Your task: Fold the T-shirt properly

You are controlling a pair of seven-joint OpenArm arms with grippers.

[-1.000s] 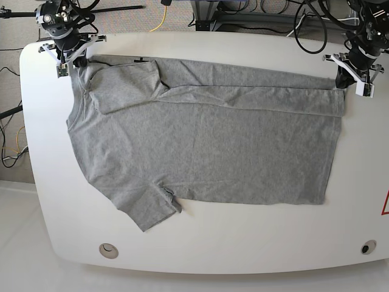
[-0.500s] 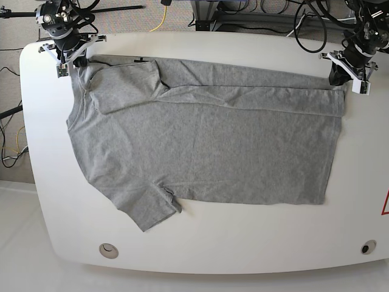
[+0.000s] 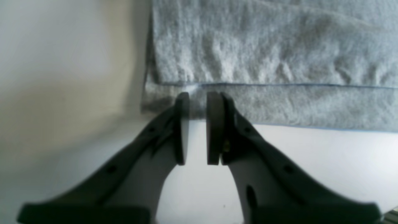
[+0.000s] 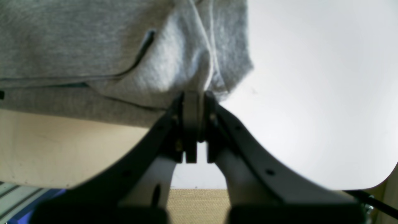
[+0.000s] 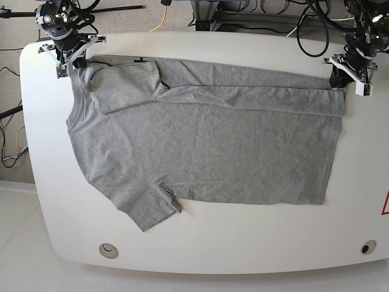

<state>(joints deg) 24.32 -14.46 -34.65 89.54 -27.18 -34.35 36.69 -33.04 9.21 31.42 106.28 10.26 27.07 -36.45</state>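
Note:
The heather-grey T-shirt (image 5: 206,146) lies spread flat on the white table (image 5: 243,243), collar toward the left. Its far long edge is folded over as a strip, with one sleeve tucked in at the top left. The other sleeve (image 5: 149,210) sticks out at the near left. My right gripper (image 5: 72,64) is shut on the shirt's bunched cloth (image 4: 192,62) at the far left corner by the collar, the pinch seen in the right wrist view (image 4: 194,93). My left gripper (image 5: 341,80) sits at the far right corner. Its jaws stand a narrow gap apart (image 3: 198,98), tips at the hem (image 3: 279,105), nothing between them.
Cables and a floor strip run behind the table's far edge. Two round holes (image 5: 109,250) (image 5: 368,247) sit near the front corners. A red marking (image 5: 385,204) shows at the right edge. The table's rounded edge lies close to both grippers.
The left gripper's jaws have parted slightly and shifted a little. The right gripper and the shirt have stayed put.

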